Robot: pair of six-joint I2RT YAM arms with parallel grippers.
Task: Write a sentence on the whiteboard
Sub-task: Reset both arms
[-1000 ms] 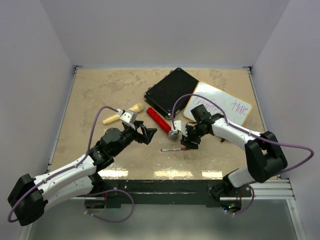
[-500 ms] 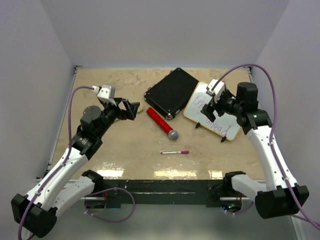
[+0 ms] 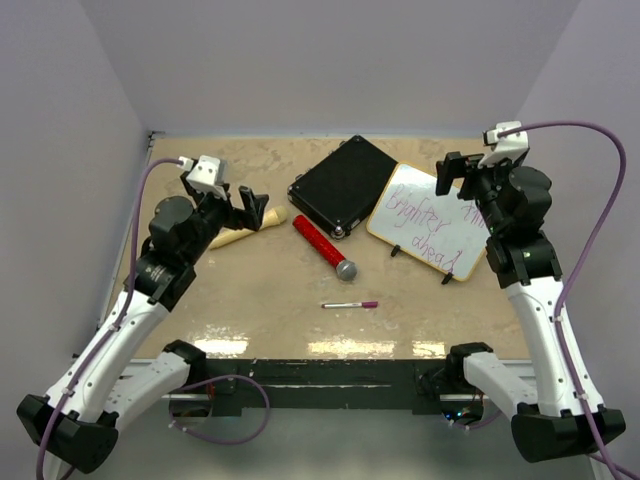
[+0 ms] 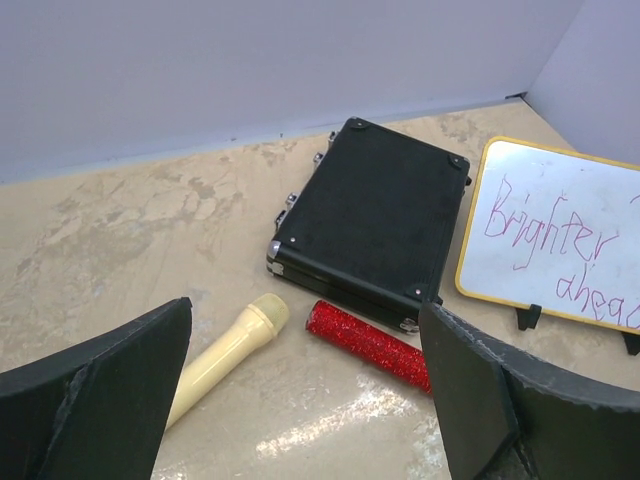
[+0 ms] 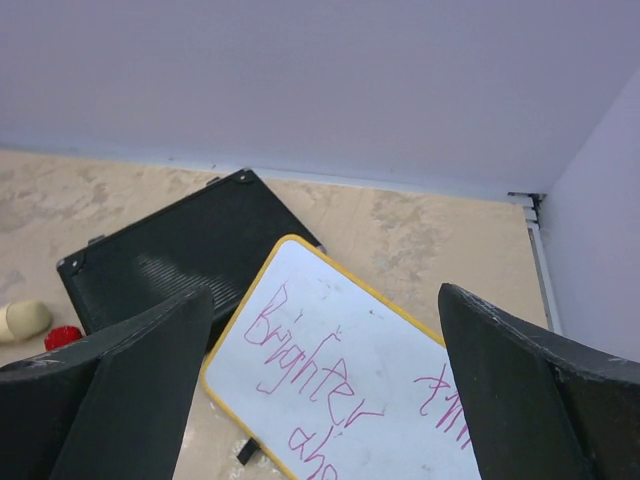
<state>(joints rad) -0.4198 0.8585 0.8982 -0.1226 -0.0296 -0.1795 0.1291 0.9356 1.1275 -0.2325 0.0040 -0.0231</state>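
Though empty, hands point(image 3: 252, 207) point(image 3: 458, 178) wide open

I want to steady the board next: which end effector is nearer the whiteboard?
Right. The right end effector hovers open by the whiteboard's far edge; the left end effector is across the table, past the black case, above the cream microphone.

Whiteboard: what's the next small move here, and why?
Likely no more writing: just pull back to rest. The sentence already runs across the whiteboard in several lines, the marker lies on the table, held by neither gripper, and the left gripper and right gripper are both open and empty.
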